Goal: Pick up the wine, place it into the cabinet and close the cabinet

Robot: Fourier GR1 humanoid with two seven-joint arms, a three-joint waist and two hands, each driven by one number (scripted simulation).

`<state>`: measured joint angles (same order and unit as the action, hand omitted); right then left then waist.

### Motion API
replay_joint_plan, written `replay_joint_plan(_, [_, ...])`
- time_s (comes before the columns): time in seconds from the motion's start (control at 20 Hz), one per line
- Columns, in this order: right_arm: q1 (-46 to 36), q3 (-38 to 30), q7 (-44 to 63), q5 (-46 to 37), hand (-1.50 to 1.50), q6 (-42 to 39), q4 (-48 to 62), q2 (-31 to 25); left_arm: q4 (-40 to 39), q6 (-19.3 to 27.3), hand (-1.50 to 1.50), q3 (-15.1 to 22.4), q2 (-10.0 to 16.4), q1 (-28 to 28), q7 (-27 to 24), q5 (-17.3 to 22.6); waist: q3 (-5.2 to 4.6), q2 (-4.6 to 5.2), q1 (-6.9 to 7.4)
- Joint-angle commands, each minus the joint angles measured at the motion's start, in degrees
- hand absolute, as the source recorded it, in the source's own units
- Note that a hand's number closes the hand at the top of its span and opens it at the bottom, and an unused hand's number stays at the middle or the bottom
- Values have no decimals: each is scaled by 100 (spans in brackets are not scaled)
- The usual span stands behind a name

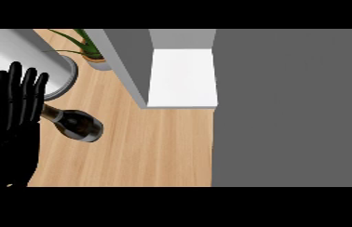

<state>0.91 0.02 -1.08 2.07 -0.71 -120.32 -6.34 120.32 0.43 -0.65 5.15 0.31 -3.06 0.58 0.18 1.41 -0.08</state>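
Head view: wine bottle (79, 124) beside the open left robot hand (19, 105), outside the cabinet (183, 77)

Head view shows the left robot hand at the left edge of the frame, with its fingers straight, spread and pointing up; it is wide open and curls round nothing. The dark wine bottle is just to its right over the wooden surface (151, 147). The neck points left and passes behind the fingers, and the broad base points toward the lower right. Whether the hand touches the neck cannot be told. The bottle is near the cabinet but apart from it, to the lower left of its opening. The cabinet stands open, showing a white inside floor between a grey wall on the left and a large grey panel (282, 105) on the right. A potted plant (88, 49) stands near the top edge, left of the cabinet. A pale cylinder (34, 58) stands above the hand.
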Motion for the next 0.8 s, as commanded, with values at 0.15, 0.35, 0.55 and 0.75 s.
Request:
replay_joint_plan(0.15, [383, 126, 83, -142, -150, 89, -337, 105, -598, -1930, -150, -679, 1085, -320, -353, 1952, -36, -144, -88])
replay_joint_plan(0.35, [470, 681, 613, 521, -150, -325, -364, 250, -1064, -2985, -150, -259, 1346, -145, 223, 3166, -38, -131, -73])
replay_joint_plan(0.55, [853, 1044, 1143, 499, -150, -226, -1184, 273, -1480, -3753, -150, -1002, 2240, -135, 678, 4685, -30, -167, -40])
replay_joint_plan(0.75, [1156, 1333, 1746, 428, -150, -97, -2072, 239, -1481, -3624, -150, -1270, 2833, -452, 1393, 5774, -19, -163, -27])
